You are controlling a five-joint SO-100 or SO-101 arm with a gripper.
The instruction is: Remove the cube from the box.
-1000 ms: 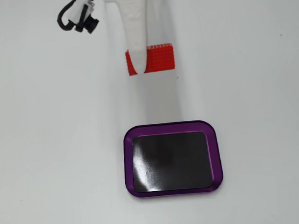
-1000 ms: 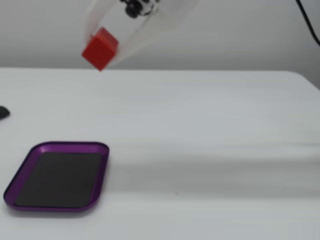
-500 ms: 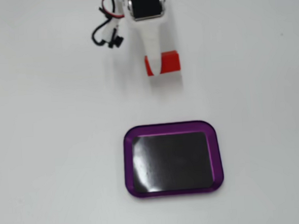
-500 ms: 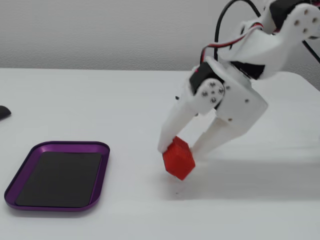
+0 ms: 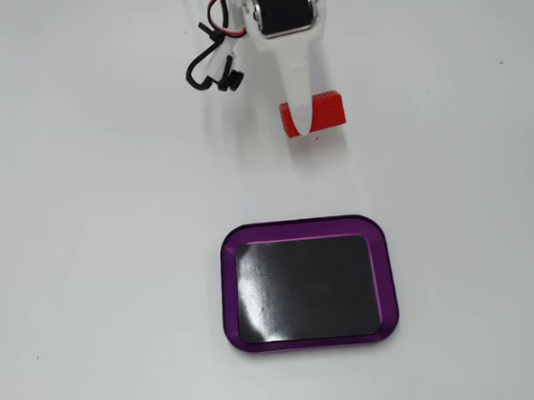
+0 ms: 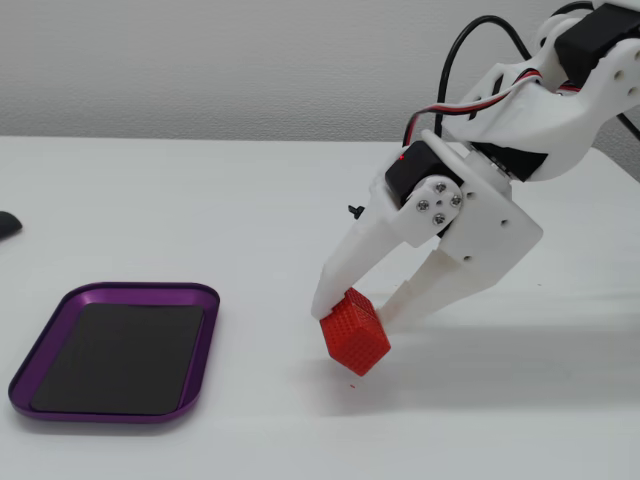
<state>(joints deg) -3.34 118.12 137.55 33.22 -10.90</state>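
Observation:
The red cube [image 6: 355, 335] is out of the box, tilted between the two white fingers of my gripper [image 6: 357, 312], which is shut on it. Its lowest corner is at the table top or just above it; I cannot tell which. In a fixed view from above, one white finger [image 5: 305, 102] crosses the cube [image 5: 330, 111], and the gripper [image 5: 312, 123] is a short way beyond the far rim of the box [image 5: 227, 288]. The purple-rimmed box [image 6: 205, 330] has a bare black floor and lies to the left of the cube in the side-on fixed view.
Black and red cables [image 5: 214, 67] hang beside the arm's wrist. A small dark object [image 6: 6, 225] lies at the left edge of the table. A pale wall stands behind the table, and the white arm [image 6: 520, 130] reaches in from the right.
The gripper has come down from high above the table to table level with the cube in it, settling to the right of the box in the side-on view. The box has not moved.

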